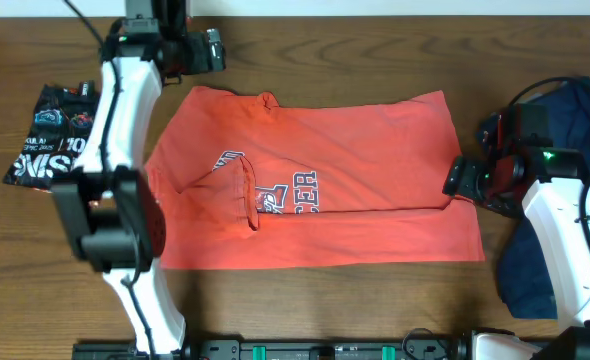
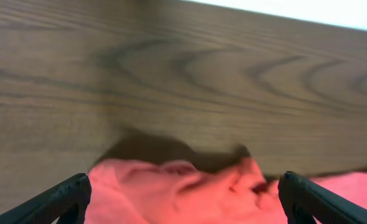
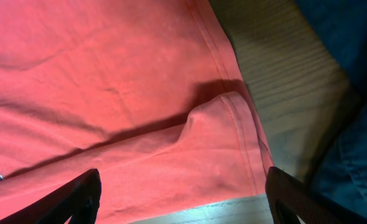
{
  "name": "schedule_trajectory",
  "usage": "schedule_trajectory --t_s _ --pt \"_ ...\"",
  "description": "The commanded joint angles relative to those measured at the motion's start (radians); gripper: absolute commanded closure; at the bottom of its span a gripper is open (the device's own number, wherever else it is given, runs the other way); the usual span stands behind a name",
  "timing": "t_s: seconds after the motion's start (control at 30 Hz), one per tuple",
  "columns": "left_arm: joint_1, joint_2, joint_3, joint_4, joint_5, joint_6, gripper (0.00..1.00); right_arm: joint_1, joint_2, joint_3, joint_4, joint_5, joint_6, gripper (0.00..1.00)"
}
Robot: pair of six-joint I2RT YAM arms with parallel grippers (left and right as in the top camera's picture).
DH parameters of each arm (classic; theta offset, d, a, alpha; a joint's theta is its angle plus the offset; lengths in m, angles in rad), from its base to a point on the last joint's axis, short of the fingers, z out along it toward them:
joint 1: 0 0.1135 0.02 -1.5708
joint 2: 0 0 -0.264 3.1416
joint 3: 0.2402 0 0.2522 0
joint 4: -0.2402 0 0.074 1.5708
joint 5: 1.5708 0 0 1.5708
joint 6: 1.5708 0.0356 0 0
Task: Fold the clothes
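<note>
The coral-red T-shirt (image 1: 365, 200) lies spread on the wooden table, with a sleeve folded in over the white-and-navy lettering (image 1: 295, 190). My left gripper (image 1: 215, 50) is open just beyond the shirt's far left corner. In the left wrist view its fingers (image 2: 183, 186) straddle a bunched red edge (image 2: 190, 193) without holding it. My right gripper (image 1: 453, 180) is open at the shirt's right edge. In the right wrist view its fingers (image 3: 183, 180) straddle the stitched hem (image 3: 233, 124), which has a small raised fold. The navy-blue garment (image 1: 565, 230) lies at the right. The black graphic tee (image 1: 50, 135) lies at the left.
The brown wooden table (image 1: 375, 50) shows around the shirt. Navy cloth (image 3: 351, 162) lies close beside the right gripper. The left arm's white links (image 1: 125, 150) reach over the shirt's left side and part of the black tee. The arm bases stand at the front edge.
</note>
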Motion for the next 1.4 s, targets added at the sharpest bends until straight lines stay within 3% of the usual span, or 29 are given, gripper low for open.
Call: schedule_trajectory --t_s 0.0,0.3,0.33,0.37,0.53,0.67,0.8,0.97,1.17,1.37 --pt "-0.001 0.072 0.029 0.021 -0.011 0.042 0.02 0.015 -0.001 0.004 -0.004 -0.006 -0.014 0.17" --pt "-0.016 0.202 0.028 0.018 -0.011 0.042 0.0 0.015 -0.001 0.004 -0.014 -0.006 -0.01 0.18" --pt "-0.018 0.204 0.028 0.016 -0.011 0.042 0.04 0.015 -0.001 0.004 -0.014 -0.006 -0.01 0.18" --pt "-0.019 0.205 0.028 0.015 -0.011 0.042 0.1 0.015 -0.001 0.004 -0.015 -0.006 -0.01 0.19" --pt "-0.019 0.205 0.028 -0.013 -0.013 0.045 0.66 0.015 -0.001 0.004 -0.023 -0.006 0.009 0.23" --pt "-0.018 0.203 0.027 -0.051 -0.016 0.045 0.85 0.015 -0.001 0.004 -0.022 -0.006 0.013 0.26" --pt "-0.016 0.199 0.027 -0.105 -0.016 0.044 0.89 0.015 -0.001 0.004 -0.022 -0.01 0.001 0.31" --pt "-0.016 0.196 0.027 -0.159 -0.015 0.019 0.9 0.015 0.044 0.061 -0.045 -0.029 -0.078 0.3" --pt "-0.016 0.196 0.027 -0.169 -0.008 -0.02 0.88 0.015 0.246 0.339 -0.036 -0.024 -0.12 0.29" --pt "-0.016 0.196 0.026 -0.171 -0.008 -0.021 0.87 0.037 0.523 0.649 0.13 -0.018 -0.18 0.29"
